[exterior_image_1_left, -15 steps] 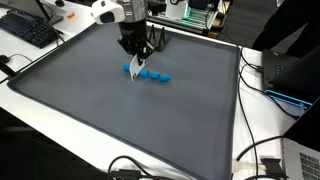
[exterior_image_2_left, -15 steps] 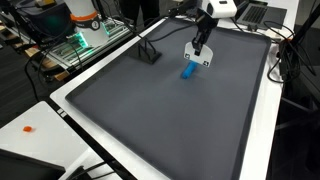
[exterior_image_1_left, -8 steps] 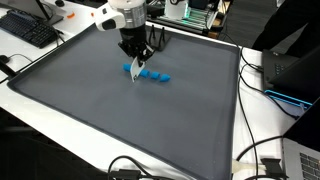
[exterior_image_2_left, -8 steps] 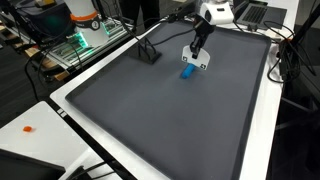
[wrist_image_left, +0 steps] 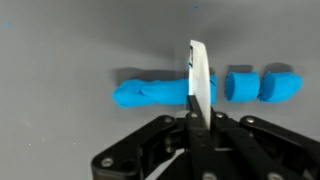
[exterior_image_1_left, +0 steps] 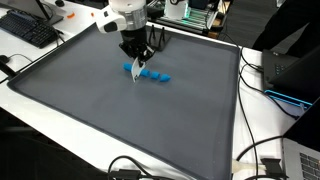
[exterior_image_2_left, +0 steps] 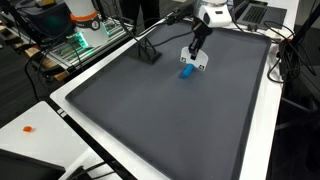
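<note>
Jaws of the gripper (wrist_image_left: 190,122) clamped on a white blade (wrist_image_left: 198,75), edge down. Blue dough roll (wrist_image_left: 150,94) lies right under the blade tip, its long axis crosswise to the blade. Two cut pieces (wrist_image_left: 241,85) sit just off one end, on the grey mat (exterior_image_1_left: 90,110).

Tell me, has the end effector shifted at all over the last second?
Yes. The end effector stays over the blue dough roll, its white blade now a little lower beside the cut pieces.

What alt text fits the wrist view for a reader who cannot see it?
A white blade clamped in the end effector stands across a blue roll on a grey mat; two short blue pieces lie beside it.
</note>
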`<state>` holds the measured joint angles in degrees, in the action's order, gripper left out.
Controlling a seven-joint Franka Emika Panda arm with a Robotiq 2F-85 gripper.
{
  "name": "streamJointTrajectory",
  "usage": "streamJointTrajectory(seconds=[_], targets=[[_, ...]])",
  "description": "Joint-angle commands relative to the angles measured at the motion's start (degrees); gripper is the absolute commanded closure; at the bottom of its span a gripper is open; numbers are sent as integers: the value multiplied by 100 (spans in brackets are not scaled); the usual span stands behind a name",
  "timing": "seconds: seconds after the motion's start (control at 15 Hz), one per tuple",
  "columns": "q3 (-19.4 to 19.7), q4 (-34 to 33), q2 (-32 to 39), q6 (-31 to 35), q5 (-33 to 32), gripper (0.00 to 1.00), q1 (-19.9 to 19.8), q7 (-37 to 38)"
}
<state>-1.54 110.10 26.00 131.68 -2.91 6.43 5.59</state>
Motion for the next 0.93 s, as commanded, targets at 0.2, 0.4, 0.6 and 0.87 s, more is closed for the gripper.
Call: streamJointTrajectory(seconds=[0.2,0.4,0.6,0.87], targets=[[-29,285,105,285,14,99,-83,-146],[-55,340,126,346,52,99,-80,-148],[-137,364,124,248,212,99,-112,-191],[-199,345,84,98,415,99,-139,-205]])
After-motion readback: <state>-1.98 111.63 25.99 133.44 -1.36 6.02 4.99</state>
